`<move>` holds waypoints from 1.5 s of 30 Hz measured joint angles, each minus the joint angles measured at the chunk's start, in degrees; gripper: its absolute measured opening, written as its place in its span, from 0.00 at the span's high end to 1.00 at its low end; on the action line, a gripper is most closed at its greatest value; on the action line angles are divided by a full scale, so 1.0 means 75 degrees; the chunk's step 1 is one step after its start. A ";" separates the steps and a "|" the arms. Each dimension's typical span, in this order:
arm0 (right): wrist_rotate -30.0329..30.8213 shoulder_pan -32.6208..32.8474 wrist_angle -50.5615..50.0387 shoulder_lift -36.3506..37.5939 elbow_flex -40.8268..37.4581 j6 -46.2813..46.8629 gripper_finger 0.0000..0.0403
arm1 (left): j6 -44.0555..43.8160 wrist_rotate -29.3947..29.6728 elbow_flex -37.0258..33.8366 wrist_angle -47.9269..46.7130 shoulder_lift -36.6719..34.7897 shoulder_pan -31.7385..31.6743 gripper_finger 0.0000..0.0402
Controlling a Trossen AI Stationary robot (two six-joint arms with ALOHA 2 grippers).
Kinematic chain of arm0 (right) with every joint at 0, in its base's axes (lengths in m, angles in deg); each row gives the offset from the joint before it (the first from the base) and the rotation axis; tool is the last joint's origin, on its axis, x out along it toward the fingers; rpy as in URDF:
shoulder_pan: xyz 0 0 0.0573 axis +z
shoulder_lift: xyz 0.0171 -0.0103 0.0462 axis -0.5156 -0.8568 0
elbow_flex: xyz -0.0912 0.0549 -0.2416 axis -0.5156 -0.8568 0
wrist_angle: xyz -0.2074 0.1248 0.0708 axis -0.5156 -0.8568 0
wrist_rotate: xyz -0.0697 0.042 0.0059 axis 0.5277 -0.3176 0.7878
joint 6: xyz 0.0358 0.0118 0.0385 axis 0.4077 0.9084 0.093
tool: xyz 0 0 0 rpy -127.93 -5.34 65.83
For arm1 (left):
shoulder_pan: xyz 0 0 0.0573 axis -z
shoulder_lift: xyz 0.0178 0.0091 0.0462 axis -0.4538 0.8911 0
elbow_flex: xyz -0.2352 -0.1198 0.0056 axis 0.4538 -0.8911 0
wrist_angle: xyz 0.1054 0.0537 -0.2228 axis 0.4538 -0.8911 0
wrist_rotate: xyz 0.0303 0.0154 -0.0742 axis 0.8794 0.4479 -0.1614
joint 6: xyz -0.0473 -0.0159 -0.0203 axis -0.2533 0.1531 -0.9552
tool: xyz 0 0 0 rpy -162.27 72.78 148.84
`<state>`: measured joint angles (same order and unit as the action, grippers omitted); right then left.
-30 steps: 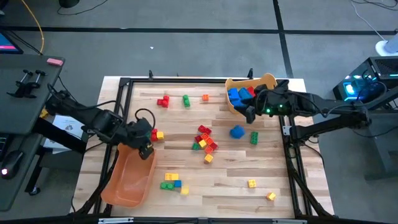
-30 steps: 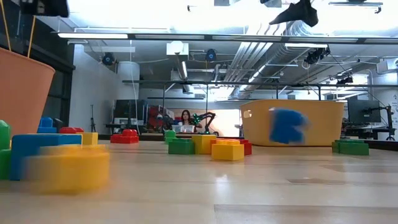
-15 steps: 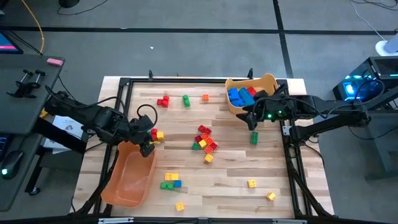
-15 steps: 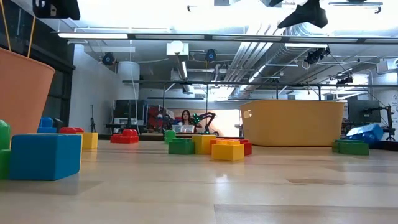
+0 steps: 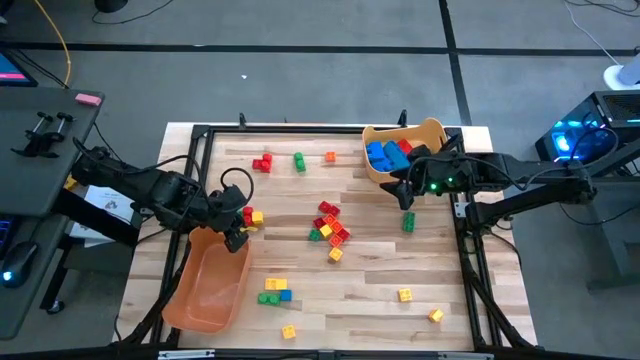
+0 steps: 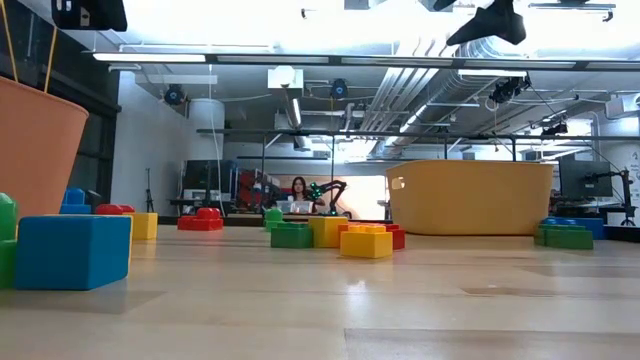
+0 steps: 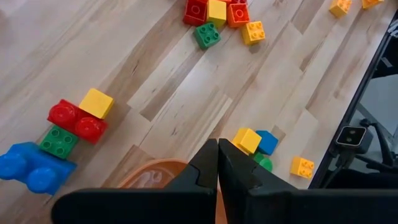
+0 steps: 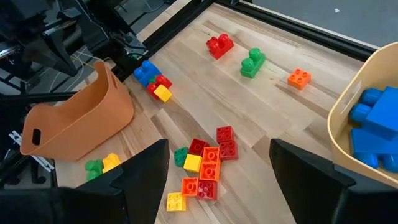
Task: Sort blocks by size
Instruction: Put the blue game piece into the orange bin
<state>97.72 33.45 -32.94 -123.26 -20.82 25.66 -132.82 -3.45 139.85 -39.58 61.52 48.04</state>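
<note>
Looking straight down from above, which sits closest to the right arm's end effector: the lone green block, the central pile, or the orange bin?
From the right end effector:
1. Green block, just below.
2. Central pile, mid-table.
3. Orange bin, far left.

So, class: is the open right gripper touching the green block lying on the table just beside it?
Apart. In the high view the right gripper sits by the tan bin, and bare wood shows between it and the green block.
</note>
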 joint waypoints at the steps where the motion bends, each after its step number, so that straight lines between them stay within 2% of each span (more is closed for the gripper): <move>1: 0.0001 -0.0001 0.0000 -0.0001 0.0000 -0.0006 0.32 | 0.0050 0.0001 0.0000 -0.0001 0.0000 -0.0002 1.00; 6: -0.0001 -0.0038 0.0000 -0.0001 0.0000 -0.0078 0.32 | 0.0189 0.0295 0.0000 -0.0004 0.0000 -0.0088 0.99; 10: 0.0002 -0.0038 0.0000 -0.0001 0.0000 -0.0193 0.32 | 0.0280 0.0223 0.0003 -0.0124 0.0000 -0.0608 0.93; 14: 0.0054 -0.0038 0.0000 -0.0001 0.0000 -0.0195 0.32 | 0.0596 -0.0367 0.0003 -0.1316 0.0007 -0.1637 0.80; 18: 0.0241 -0.0038 0.0001 -0.0001 0.0000 -0.0198 0.32 | 0.0202 -0.0151 0.0003 -0.3021 0.0039 -0.2871 0.63; 20: 0.0284 -0.0038 0.0001 -0.0001 0.0000 -0.0198 0.32 | -0.0285 0.0155 -0.0106 -0.3312 0.0024 -0.3242 0.55; 22: 0.0291 -0.0038 0.0003 0.0000 0.0000 -0.0198 0.32 | -0.0406 0.0231 -0.0474 -0.3009 -0.0015 -0.3518 0.48; 24: 0.0294 -0.0038 0.0003 0.0000 0.0000 -0.0198 0.32 | -0.0432 0.0231 -0.0970 -0.2199 -0.0017 -0.3759 0.43; 29: 0.0296 -0.0038 0.0006 0.0000 0.0000 -0.0193 0.32 | -0.1338 -0.0221 -0.2559 -0.0273 0.0058 -0.4177 0.36; 35: 0.0296 -0.0038 0.0012 0.0002 0.0000 -0.0177 0.32 | -0.2628 -0.0288 -0.3417 0.0195 0.0085 -0.4412 0.36; 45: 0.0299 -0.0038 0.0023 0.0000 0.0000 -0.0171 0.32 | -0.3354 -0.0333 -0.4073 0.0268 0.0092 -0.4405 0.37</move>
<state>99.97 33.17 -32.77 -123.26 -20.82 24.37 -157.97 -5.94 109.30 -37.57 62.21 15.00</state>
